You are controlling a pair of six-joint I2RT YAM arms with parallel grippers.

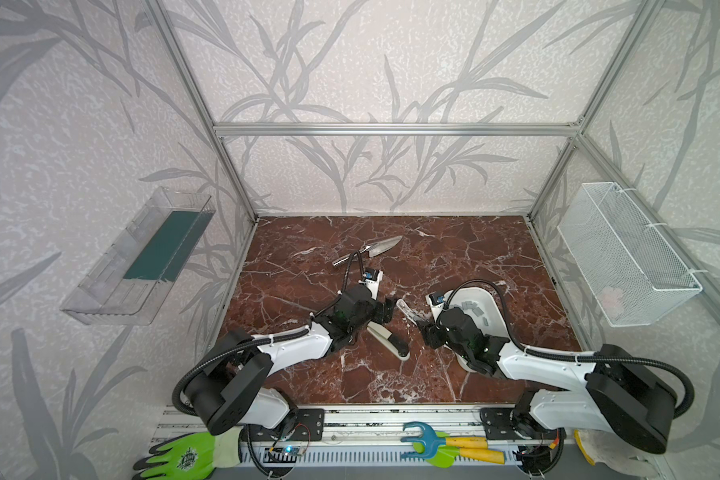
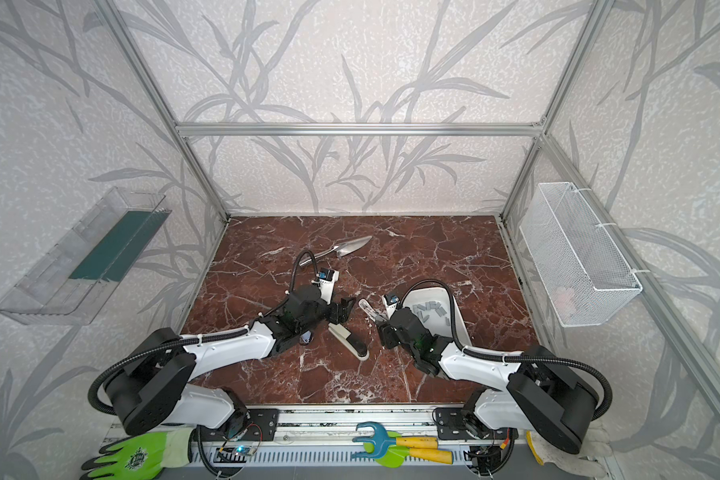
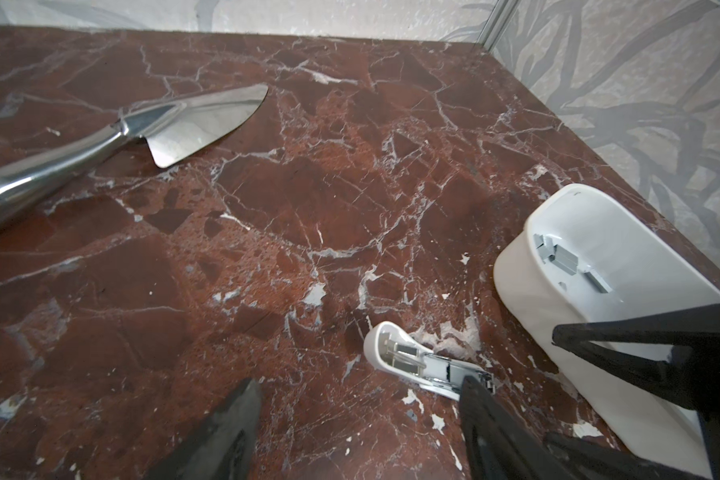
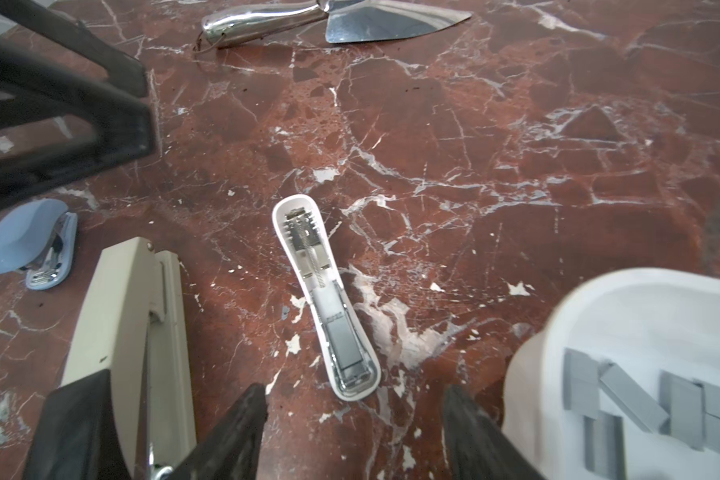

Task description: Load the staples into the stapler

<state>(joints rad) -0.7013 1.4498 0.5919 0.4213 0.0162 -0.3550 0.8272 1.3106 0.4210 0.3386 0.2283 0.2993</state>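
Red marble tabletop [image 1: 454, 249], walled in. White stapler [image 4: 327, 299] lies flipped open mid-table, well off every edge. Flanking it, left gripper [image 3: 360, 384] and right gripper [image 4: 354, 390] gape, empty. Loose staples [image 4: 641, 399] sit in white tray [image 4: 599, 291] toward the right edge. Bare marble behind, up to trowel [image 1: 371, 249].

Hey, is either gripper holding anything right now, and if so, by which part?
Nothing is held. The left gripper and the right gripper both stand open and empty; the opened white stapler lies on the table.

Both top views: high, looking down over table [image 1: 474, 257]. Wrist views: near, low, sharing open stapler [image 4: 327, 299].
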